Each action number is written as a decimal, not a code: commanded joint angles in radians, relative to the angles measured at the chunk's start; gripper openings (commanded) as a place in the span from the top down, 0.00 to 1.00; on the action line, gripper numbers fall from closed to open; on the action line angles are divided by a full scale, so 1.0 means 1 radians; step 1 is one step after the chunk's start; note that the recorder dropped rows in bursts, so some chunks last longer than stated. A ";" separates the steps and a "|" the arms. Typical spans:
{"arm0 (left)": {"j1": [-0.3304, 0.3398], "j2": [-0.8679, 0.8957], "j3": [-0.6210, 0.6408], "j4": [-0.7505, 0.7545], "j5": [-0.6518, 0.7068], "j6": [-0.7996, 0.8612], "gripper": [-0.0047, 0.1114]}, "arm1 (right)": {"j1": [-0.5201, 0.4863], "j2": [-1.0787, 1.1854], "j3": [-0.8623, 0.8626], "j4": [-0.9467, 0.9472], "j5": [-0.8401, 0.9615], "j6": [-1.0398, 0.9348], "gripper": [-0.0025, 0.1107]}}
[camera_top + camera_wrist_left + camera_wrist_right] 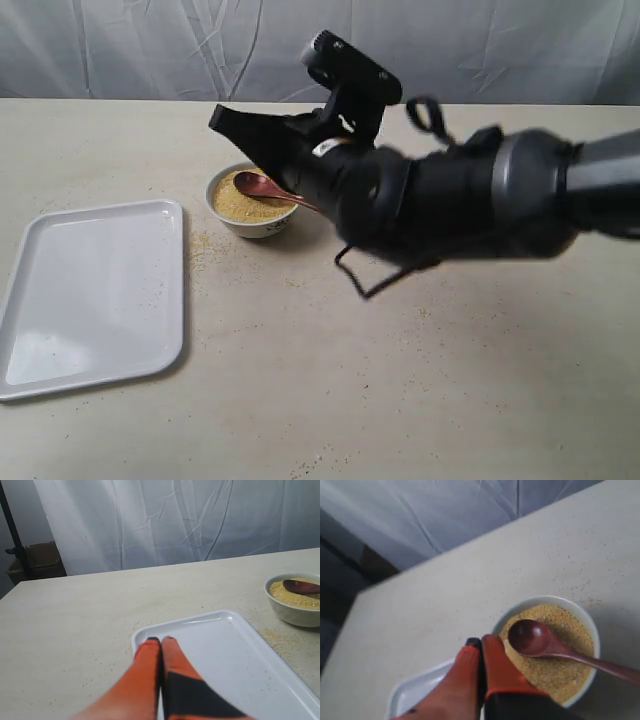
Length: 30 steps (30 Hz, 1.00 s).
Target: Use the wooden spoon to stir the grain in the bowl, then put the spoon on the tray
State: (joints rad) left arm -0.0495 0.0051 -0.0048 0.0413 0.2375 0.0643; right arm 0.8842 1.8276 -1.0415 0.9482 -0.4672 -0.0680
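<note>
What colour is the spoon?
The wooden spoon is dark reddish-brown, clearest in the right wrist view.

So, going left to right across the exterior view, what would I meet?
tray → bowl, holding the grain and the wooden spoon → the robot's right arm

You have the tray (95,290) on the left of the table (400,400), with the bowl (255,229) just right of its far right corner, apart from it. The grain (233,207) lies in the bowl. The wooden spoon (258,185) rests on the grain, its handle running right, probably over the rim, where the right arm (450,200) blocks your view.
</note>
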 commanded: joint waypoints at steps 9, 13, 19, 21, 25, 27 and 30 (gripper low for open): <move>-0.006 -0.005 0.005 0.001 0.001 0.000 0.96 | 0.151 0.247 0.079 -0.003 -0.463 1.205 0.89; -0.006 -0.005 0.005 0.001 0.001 0.000 0.96 | 0.151 0.293 0.079 0.003 -0.482 1.249 0.63; -0.006 -0.005 0.005 0.001 0.001 0.000 0.96 | 0.151 0.332 0.079 0.103 -0.561 1.249 0.48; -0.006 -0.005 0.005 0.001 0.001 0.000 0.96 | 0.151 0.345 0.079 0.128 -0.557 1.249 0.48; -0.006 -0.005 0.005 0.001 0.001 0.000 0.96 | 0.132 0.376 0.079 0.133 -0.556 1.249 0.48; -0.006 -0.005 0.005 0.001 0.001 0.000 0.96 | 0.109 0.390 0.079 0.114 -0.559 1.249 0.48; -0.006 -0.005 0.005 0.001 0.001 0.000 0.96 | 0.071 0.401 0.079 0.031 -0.554 1.249 0.48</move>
State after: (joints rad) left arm -0.0495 0.0051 -0.0048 0.0413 0.2375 0.0643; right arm 0.9900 2.2197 -0.9681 1.0460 -1.0133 1.1854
